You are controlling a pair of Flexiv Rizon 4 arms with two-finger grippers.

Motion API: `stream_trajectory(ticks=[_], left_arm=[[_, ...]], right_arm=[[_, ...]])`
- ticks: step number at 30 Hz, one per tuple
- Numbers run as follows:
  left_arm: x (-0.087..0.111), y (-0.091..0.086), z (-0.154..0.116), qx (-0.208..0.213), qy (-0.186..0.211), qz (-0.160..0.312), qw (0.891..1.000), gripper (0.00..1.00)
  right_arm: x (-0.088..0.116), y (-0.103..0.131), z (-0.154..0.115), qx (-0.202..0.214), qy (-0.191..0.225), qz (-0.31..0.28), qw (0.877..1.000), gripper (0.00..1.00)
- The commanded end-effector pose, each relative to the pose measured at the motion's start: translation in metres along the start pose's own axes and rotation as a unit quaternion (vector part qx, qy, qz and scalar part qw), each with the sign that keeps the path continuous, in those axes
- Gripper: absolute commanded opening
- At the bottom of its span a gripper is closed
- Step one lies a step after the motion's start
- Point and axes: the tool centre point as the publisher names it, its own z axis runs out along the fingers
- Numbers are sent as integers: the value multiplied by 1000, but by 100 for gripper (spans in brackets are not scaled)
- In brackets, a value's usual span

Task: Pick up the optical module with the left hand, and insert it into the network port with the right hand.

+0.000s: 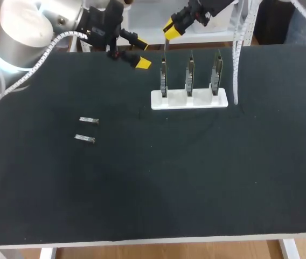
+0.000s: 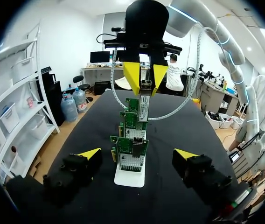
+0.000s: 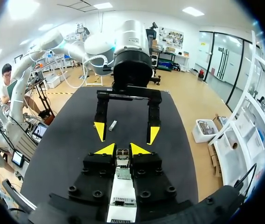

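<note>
Ideally, the optical module point(image 3: 122, 157) clenched by the right fingers point(image 3: 105, 149) is squared over the network port point(image 1: 164, 70), then lowered; left fingers point(image 2: 89, 153) released.

Only one word can be read. A small white label is seen on the optical module in the right fingers, and its print reads "intel". Nothing legible is shown on the two loose modules point(image 1: 88, 120) toward the worktop's left edge.
</note>
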Motion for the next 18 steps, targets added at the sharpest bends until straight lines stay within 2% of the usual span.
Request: stream_trajectory(ticks=[1,10,18], left_arm=[[0,6,4,6,0,0,1000,100],[0,7,4,6,1,0,1000,100],[0,7,4,6,1,0,1000,100]], right_arm=[[0,-9,-2,-141,0,1,990,0],[0,-11,-1,-147,-4,-1,989,0],[2,-13,3,-175,-7,-14,985,0]])
